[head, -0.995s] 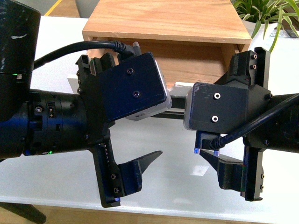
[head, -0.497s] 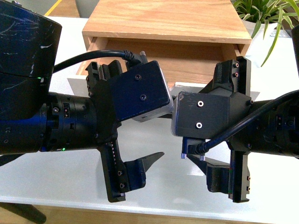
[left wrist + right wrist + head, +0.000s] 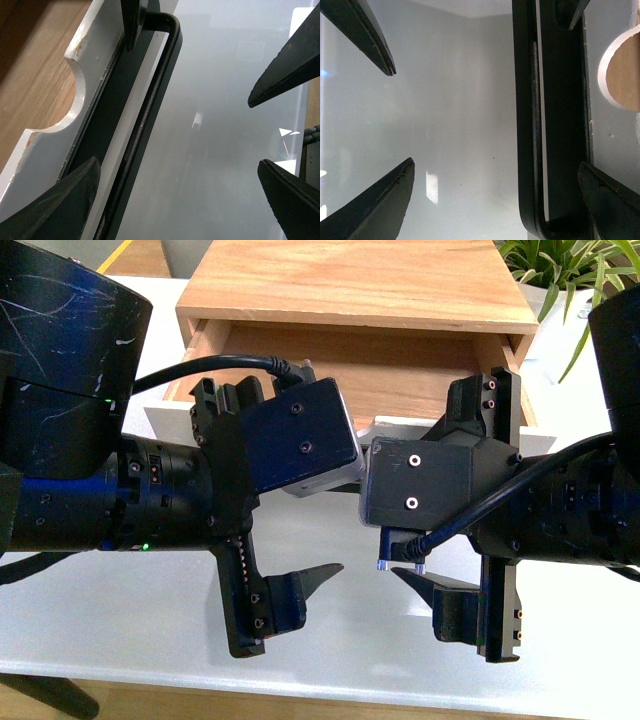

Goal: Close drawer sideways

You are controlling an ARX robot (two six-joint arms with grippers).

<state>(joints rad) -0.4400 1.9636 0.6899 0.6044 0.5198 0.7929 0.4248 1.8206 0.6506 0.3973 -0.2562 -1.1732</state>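
Starting with the white table [image 3: 350,670], we see it span the whole near scene, and at its far middle stands a wooden cabinet [image 3: 360,280]. The drawer [image 3: 400,380] is pulled partway out of the cabinet toward us, with light wood inside and its white front panel [image 3: 45,150] on the near side. Just near of that panel the left gripper [image 3: 178,162] and right gripper [image 3: 496,165] face one another, each with jaws spread wide and holding nothing. In both wrist views the long black bar handle [image 3: 148,110] runs between the fingers [image 3: 60,205], so each open jaw straddles it, though we cannot tell whether any finger touches the panel. Smallest is the half-round notch [image 3: 67,97] in the panel's top edge, its paint chipped. We judge the drawer stiff and fairly light, sliding on runners. The bar looks smooth and slippery, so we would press flat on panel or bar near the middle, evenly, lest the drawer rack and jam.
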